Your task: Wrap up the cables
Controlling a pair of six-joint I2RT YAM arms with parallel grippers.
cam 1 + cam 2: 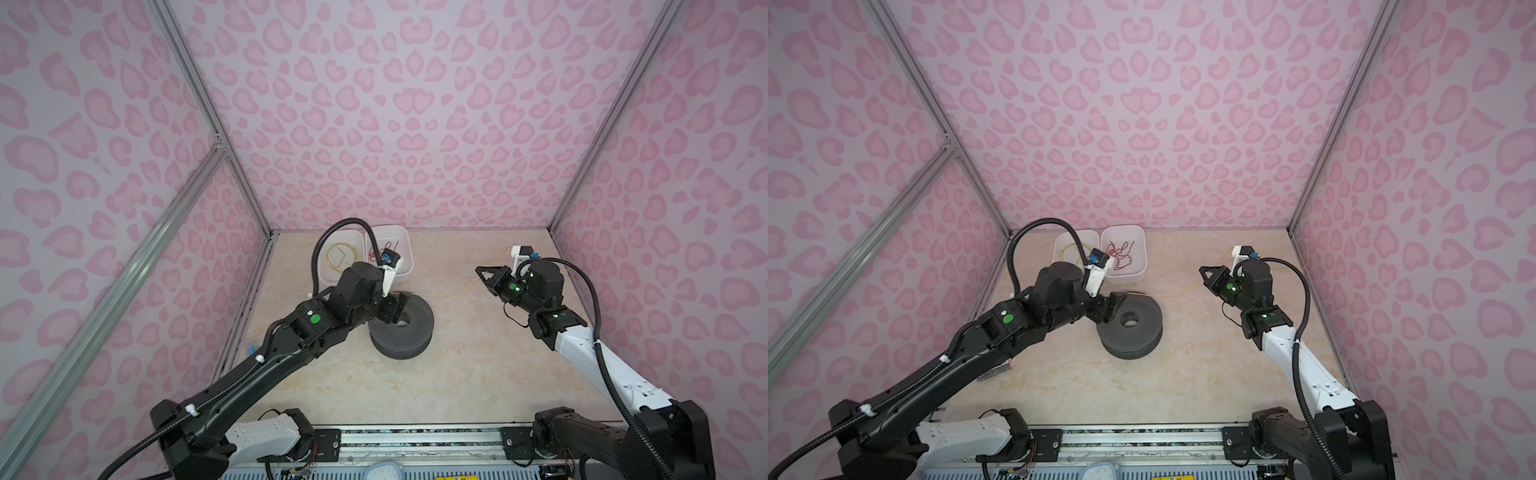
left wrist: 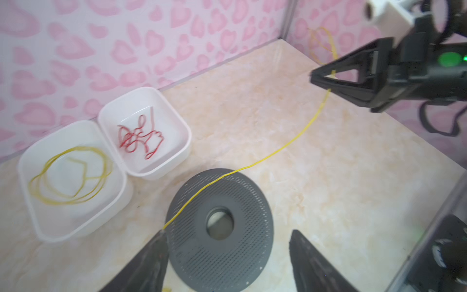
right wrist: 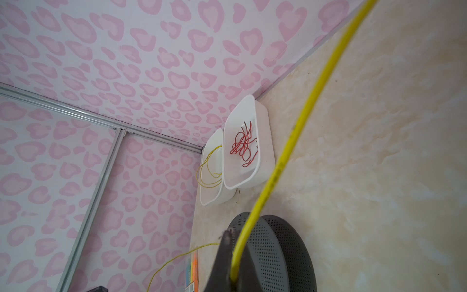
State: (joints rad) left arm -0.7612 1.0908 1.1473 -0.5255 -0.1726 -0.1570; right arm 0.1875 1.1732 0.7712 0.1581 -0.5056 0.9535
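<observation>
A yellow cable [image 1: 453, 294] [image 1: 1177, 293] [image 2: 285, 145] [image 3: 290, 151] stretches from my right gripper over the table to the grey perforated spool [image 1: 405, 340] [image 1: 1133, 336] [image 2: 247, 202] [image 3: 278, 252]. The spool lies flat mid-table. My right gripper [image 1: 478, 270] [image 1: 1202, 269] [image 2: 313, 77] [image 3: 228, 232] is shut on the cable, above the table to the right of the spool. My left gripper [image 1: 401, 307] [image 1: 1115, 307] [image 2: 227, 231] is open and hangs over the spool's far-left rim. The cable crosses the top flange and passes behind one of its fingertips [image 2: 161, 233]. More yellow cables [image 2: 63, 202] [image 3: 209, 174] lie coiled in a white bin.
Two white bins stand at the back left. One [image 1: 320, 274] [image 2: 21, 164] holds the yellow coils and its neighbour [image 1: 409, 253] [image 1: 1144, 257] [image 2: 187, 141] holds red wires [image 2: 141, 137]. Slack cable [image 2: 326, 32] loops by the right wall. A small colourful pack [image 3: 194, 268] lies at the table's left edge.
</observation>
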